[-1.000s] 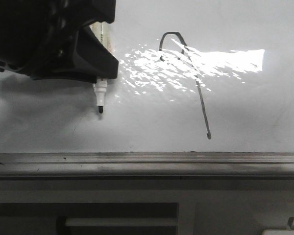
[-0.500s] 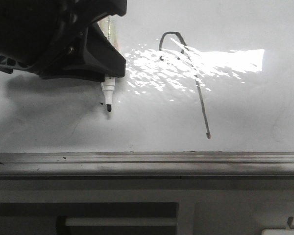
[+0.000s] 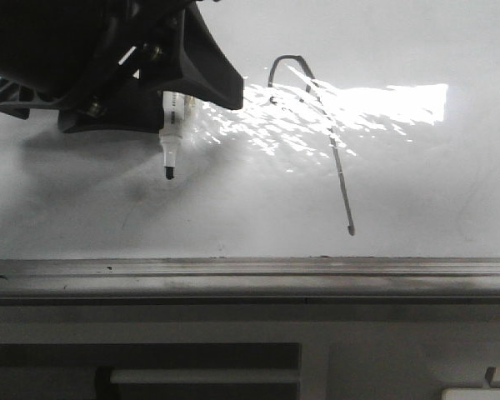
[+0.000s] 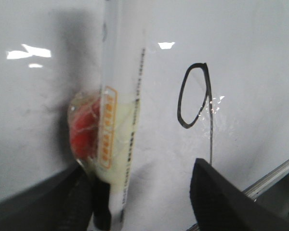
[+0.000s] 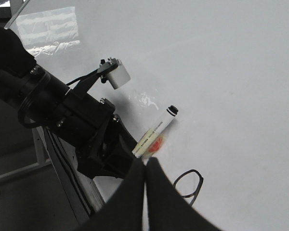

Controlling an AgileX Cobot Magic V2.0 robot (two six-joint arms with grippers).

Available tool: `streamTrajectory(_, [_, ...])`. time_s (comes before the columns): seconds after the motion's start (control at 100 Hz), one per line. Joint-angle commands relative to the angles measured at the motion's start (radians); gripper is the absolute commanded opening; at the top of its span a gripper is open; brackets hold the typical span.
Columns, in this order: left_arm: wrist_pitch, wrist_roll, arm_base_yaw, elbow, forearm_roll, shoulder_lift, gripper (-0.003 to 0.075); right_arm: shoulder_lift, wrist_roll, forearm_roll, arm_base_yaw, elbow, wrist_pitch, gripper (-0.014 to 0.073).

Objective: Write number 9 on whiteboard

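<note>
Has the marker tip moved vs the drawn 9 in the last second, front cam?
Yes. The marker tip sits slightly higher than a second ago; it swung toward the number 9 midway, then back away. The 9 itself has not shifted on the whiteboard.

matte black all over. left gripper [image 3: 179, 92] built from chunky wedge-shaped black plastic housings with angled faces, a few small bright screw heads and one thin pale stripe on the casing. in the right wrist view, a round ribbed black arm [image 5: 33, 91] section, thin black cable looping along it, small metal bolts, and a short white cylindrical cap [image 5: 117, 76] on a black bracket. right gripper [image 5: 145, 166] fingers smooth, dark, tapering to rounded tips pressed flat together. in the left wrist view, broad black finger [image 4: 221, 202] with a blunt slanted edge.
</note>
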Motion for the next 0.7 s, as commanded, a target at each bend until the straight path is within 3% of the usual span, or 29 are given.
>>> streamTrajectory(0.0, [-0.228, -0.002, 0.024, -0.012, -0.001, -0.008, 0.0520, -0.007, 0.003, -0.010, -0.008, -0.028, -0.065, -0.0058])
streamTrajectory(0.12, [-0.206, -0.002, 0.022, -0.012, -0.013, -0.073, 0.0592, -0.033, 0.003, -0.074, -0.008, -0.010, -0.051, -0.0058])
streamTrajectory(0.25, [-0.207, -0.002, 0.022, 0.001, 0.003, -0.157, 0.0591, -0.103, 0.021, -0.128, -0.008, 0.055, -0.062, -0.0058])
streamTrajectory(0.4, [-0.273, -0.002, 0.022, 0.031, 0.047, -0.185, 0.0585, -0.180, 0.132, -0.204, -0.008, 0.158, -0.097, -0.0058])
streamTrajectory(0.55, [-0.282, -0.002, 0.022, 0.033, 0.039, -0.222, 0.0582, -0.228, 0.158, -0.211, -0.008, 0.198, -0.089, -0.0058])
streamTrajectory(0.65, [-0.248, 0.006, 0.022, 0.056, 0.039, -0.308, 0.0512, -0.276, 0.189, -0.255, -0.008, 0.229, -0.051, -0.0054])
streamTrajectory(0.69, [-0.236, 0.013, 0.022, 0.081, 0.039, -0.355, 0.0438, -0.313, 0.235, -0.297, -0.008, 0.247, -0.041, -0.0043])
